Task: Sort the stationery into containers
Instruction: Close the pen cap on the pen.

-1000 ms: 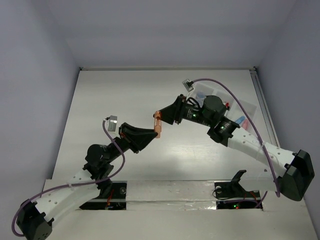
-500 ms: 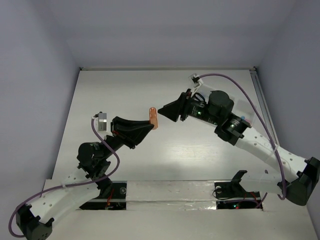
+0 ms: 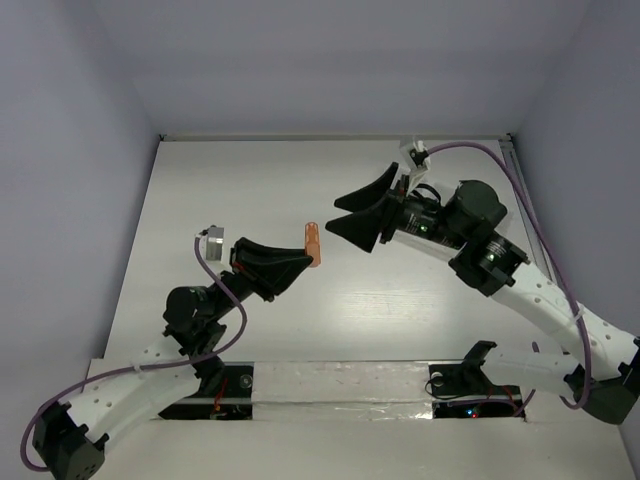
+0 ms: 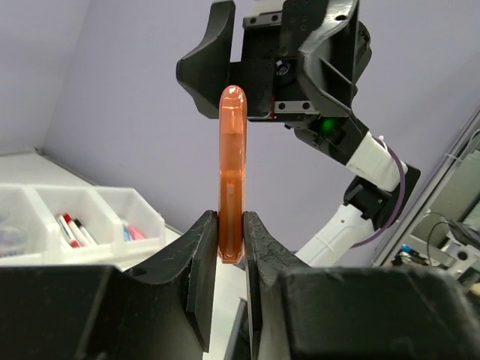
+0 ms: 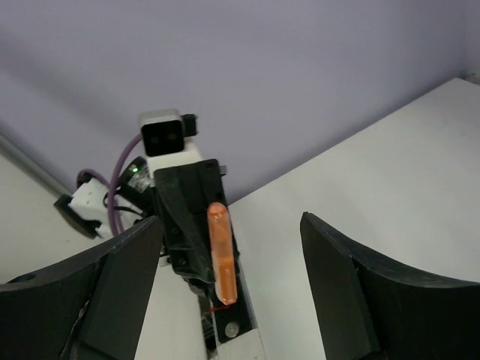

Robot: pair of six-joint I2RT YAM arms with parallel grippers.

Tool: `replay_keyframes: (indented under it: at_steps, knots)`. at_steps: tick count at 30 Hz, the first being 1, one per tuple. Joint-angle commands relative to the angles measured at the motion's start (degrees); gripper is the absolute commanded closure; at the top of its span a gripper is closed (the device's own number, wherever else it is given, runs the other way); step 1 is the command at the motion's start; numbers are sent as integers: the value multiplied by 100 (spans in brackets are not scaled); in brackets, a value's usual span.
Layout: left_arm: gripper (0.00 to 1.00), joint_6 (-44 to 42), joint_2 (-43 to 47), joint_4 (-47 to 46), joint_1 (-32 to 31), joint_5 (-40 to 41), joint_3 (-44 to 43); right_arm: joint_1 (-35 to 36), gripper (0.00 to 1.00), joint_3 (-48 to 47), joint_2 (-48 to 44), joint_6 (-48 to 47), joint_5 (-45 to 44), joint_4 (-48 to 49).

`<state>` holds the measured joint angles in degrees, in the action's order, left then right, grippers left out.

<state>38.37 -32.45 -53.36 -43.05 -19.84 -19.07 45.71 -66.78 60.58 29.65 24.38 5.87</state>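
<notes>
My left gripper (image 3: 303, 262) is shut on an orange chunky piece (image 3: 312, 243) and holds it raised above the table; in the left wrist view the orange piece (image 4: 231, 165) stands upright between the jaws. My right gripper (image 3: 345, 215) is open and empty, just right of the piece and facing it. In the right wrist view the orange piece (image 5: 222, 251) shows between its spread fingers, some way off. The white divided tray (image 4: 112, 217) holds pens and pink and blue pieces. In the top view the tray is hidden behind the right arm.
The left arm's wrist and camera (image 5: 169, 146) face the right gripper. The table's back edge meets the wall (image 3: 330, 136). The arm bases sit at the near edge (image 3: 340, 385).
My right gripper has opened wider and drawn back to the right. The left gripper keeps the piece and has shifted slightly.
</notes>
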Motion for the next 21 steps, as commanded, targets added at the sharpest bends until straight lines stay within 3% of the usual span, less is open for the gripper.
replay_keyframes:
  at_steps: [1,5,11,14,15,21]
  knots:
    - [100,416,-130,-780,-19,-196,131,-10,20,131,147,41,760,722]
    - [100,557,-227,-1035,-19,-301,211,-10,20,34,437,146,963,793]
    - [100,593,-245,-1088,-19,-284,237,-10,29,51,622,331,1130,934]
    - [100,584,-262,-1097,-19,-293,211,-10,39,121,648,419,1174,1048]
    - [100,584,-288,-1106,-19,-293,211,-10,48,174,648,462,1174,1074]
    - [100,584,-333,-1159,-19,-267,202,-10,57,210,727,568,1350,1127]
